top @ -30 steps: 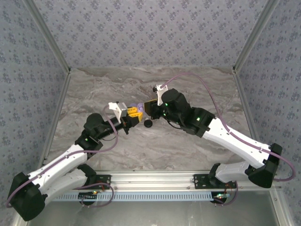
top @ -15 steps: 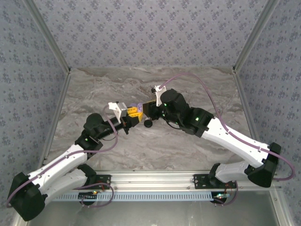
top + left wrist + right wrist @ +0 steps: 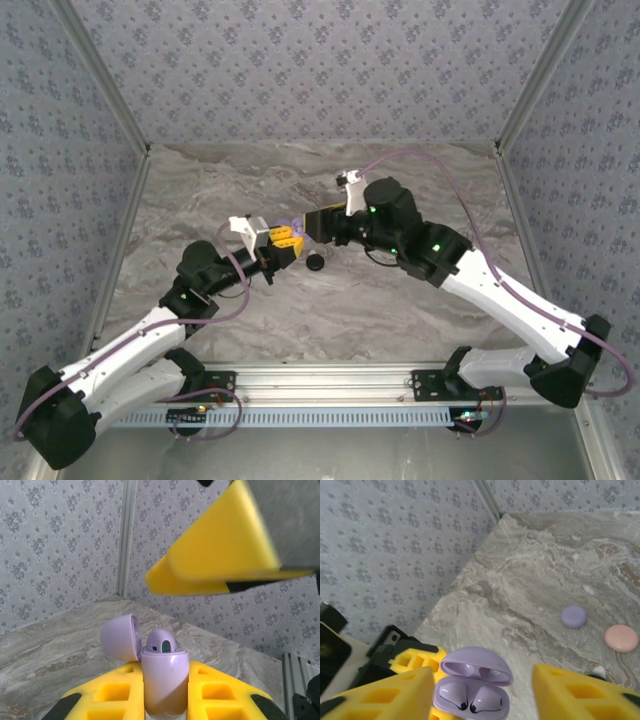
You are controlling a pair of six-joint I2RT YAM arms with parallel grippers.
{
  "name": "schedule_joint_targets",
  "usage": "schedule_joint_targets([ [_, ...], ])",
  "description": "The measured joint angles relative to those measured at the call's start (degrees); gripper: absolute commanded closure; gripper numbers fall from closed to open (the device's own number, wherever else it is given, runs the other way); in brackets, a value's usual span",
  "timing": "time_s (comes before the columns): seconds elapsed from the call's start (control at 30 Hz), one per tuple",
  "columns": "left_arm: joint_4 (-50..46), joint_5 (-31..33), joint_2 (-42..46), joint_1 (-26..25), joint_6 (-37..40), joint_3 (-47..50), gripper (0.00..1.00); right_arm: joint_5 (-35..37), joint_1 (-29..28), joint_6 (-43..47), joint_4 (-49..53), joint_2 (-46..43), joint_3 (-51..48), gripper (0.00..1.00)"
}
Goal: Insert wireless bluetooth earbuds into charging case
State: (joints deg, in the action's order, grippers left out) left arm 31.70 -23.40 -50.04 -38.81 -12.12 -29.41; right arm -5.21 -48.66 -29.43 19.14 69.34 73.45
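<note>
The earbuds (image 3: 454,700), 2 lilac ones, sit in the open case (image 3: 165,677) pinched by the left gripper (image 3: 285,238); the right gripper (image 3: 312,224), jaws apart just above, could knock one loose.

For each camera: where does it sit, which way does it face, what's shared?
Top external: above and behind the bases, looking down at the table; both arms show.
Left wrist: faces a wall corner; left gripper clamps an open lilac case.
Right wrist: looks down at that case; right gripper open.
Shared: both wrist views see the case.
</note>
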Motion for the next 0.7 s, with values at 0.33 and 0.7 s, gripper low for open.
schedule_joint_targets([
  [0.33,1.1,-1.5,0.0,0.0,-0.6,-1.5,1.0,-15.6,7.0,-1.9,-7.8,-2.1,-8.4,0.0],
  [0.7,1.3,-2.3,-1.1,-0.2,-1.0,-1.9,1.0,-27.5,7.1,-6.4,-20.3,2.4,-9.6,0.0],
])
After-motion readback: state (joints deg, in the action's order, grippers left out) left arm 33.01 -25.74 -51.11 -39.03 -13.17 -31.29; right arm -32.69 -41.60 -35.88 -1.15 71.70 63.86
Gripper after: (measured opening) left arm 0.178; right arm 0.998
